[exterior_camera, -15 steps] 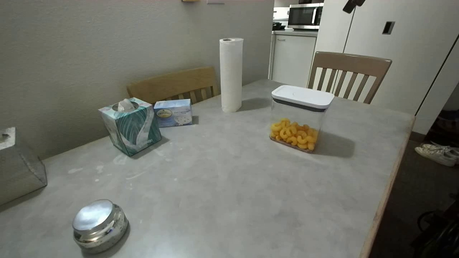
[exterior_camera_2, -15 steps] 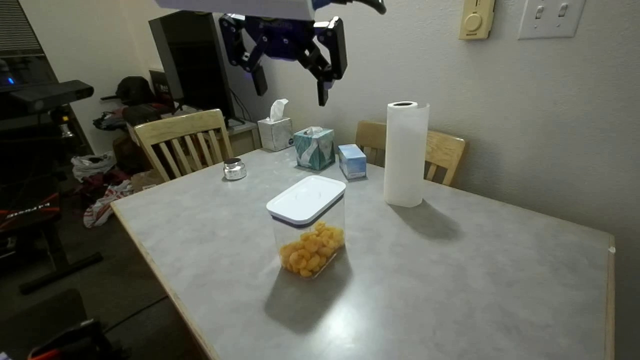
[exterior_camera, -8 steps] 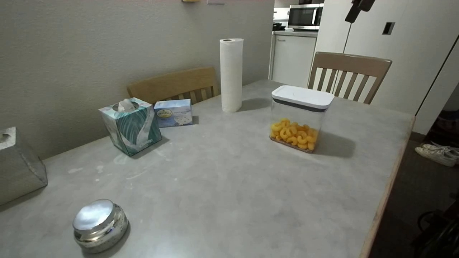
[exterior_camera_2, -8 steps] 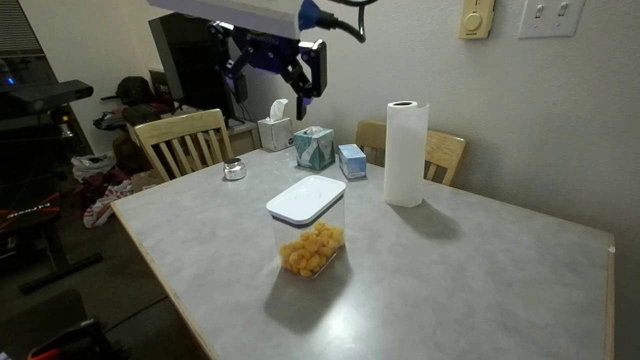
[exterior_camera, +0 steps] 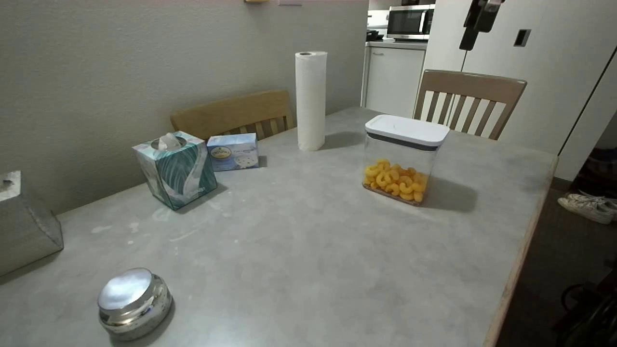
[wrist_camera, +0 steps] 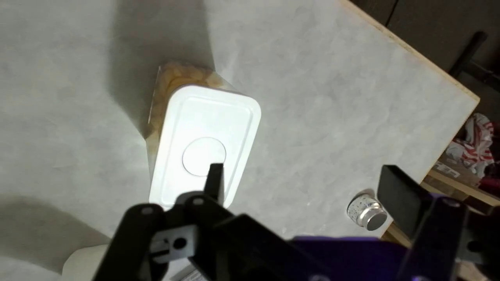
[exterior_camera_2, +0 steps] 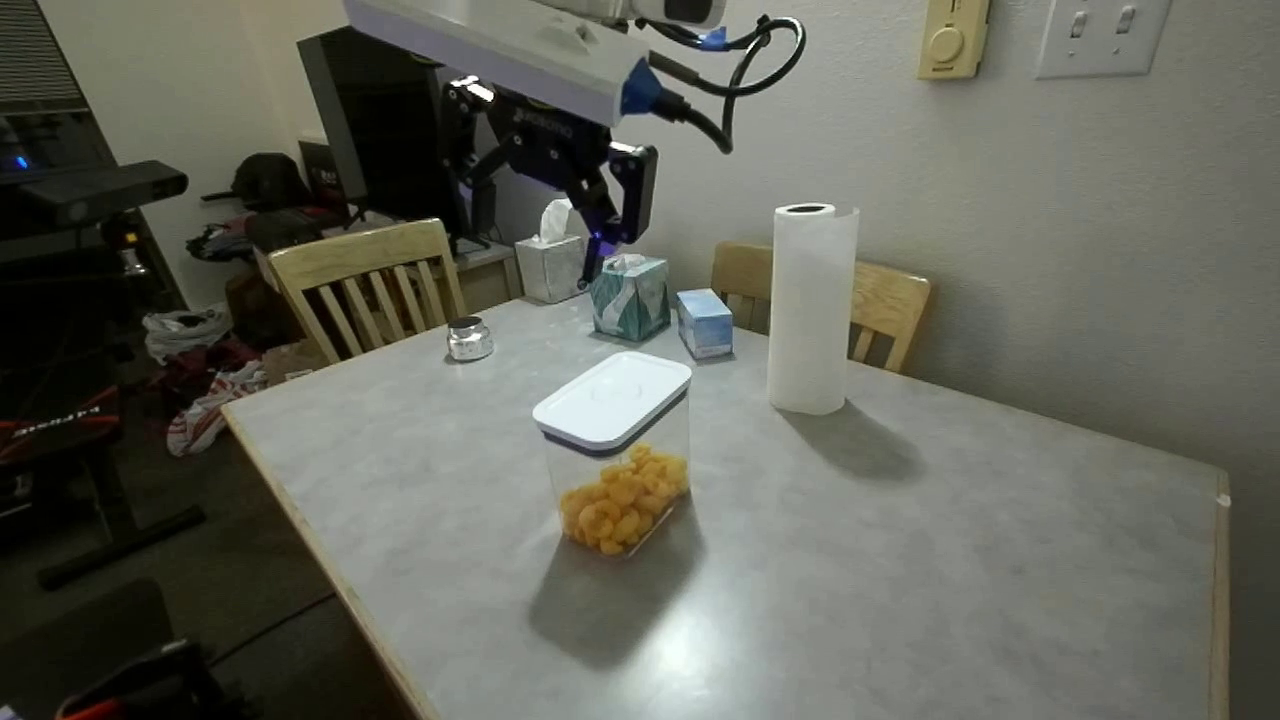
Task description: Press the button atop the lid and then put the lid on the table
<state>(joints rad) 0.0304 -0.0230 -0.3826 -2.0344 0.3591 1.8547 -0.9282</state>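
Plastic lid (wrist_camera: 208, 129), left of centre, wrist view: probably light, stiff, slick; best gripped by button (wrist_camera: 201, 153) once raised. Jaws stand apart.

Lid (wrist_camera: 213, 119) and button (wrist_camera: 203, 154) partly behind tool (wrist_camera: 304, 177), tea box (exterior_camera: 29, 229) cropped

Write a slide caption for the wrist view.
Open gripper over the grey table, one fingertip partly hiding the round button of the white lid on its clear container.
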